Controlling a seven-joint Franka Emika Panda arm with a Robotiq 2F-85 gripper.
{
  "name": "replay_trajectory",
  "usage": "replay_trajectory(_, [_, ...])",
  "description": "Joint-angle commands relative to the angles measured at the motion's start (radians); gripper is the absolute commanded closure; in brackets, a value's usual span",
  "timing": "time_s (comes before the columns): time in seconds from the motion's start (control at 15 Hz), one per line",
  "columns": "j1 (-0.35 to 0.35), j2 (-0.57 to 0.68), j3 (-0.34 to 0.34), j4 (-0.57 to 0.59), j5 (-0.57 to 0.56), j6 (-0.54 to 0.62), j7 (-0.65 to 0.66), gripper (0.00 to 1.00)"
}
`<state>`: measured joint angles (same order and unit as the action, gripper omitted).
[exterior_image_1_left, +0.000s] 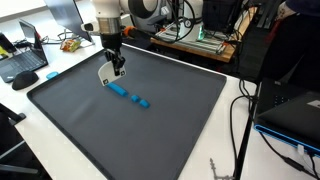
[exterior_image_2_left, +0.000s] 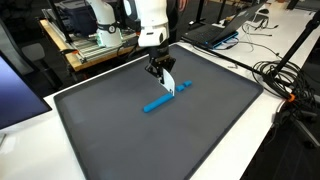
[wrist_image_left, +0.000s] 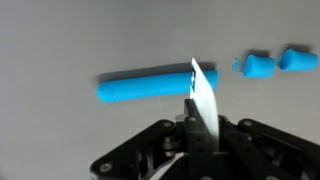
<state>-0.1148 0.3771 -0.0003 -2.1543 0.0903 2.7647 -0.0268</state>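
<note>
The arm (exterior_image_2_left: 152, 18) is glossy white, built of smooth rounded segments. Its gripper (exterior_image_2_left: 160, 72) is matt black. In the wrist view it shows angular, linked finger bars.

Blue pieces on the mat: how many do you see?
3. A long roll lies by the white blade in the hand; a short chunk sits just past its end, a last chunk beyond that. The blade may hide more.
</note>
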Motion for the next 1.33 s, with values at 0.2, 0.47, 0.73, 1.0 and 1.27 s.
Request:
replay_trajectory(0.2, [0.007, -0.001, -0.006, 0.001, 0.004, -0.002, -0.001, 0.96])
replay_trajectory(0.47, [0.007, -0.001, -0.006, 0.001, 0.004, -0.002, -0.001, 0.96])
replay_trajectory(0.73, [0.007, -0.001, -0.006, 0.001, 0.004, -0.002, -0.001, 0.99])
replay_trajectory(1.0, [-0.01, 0.045, 0.022, 0.028, 0.023, -0.014, -0.043, 0.99])
replay_trajectory(1.27, [-0.007, 0.095, 0.02, 0.053, 0.011, -0.003, -0.041, 0.99])
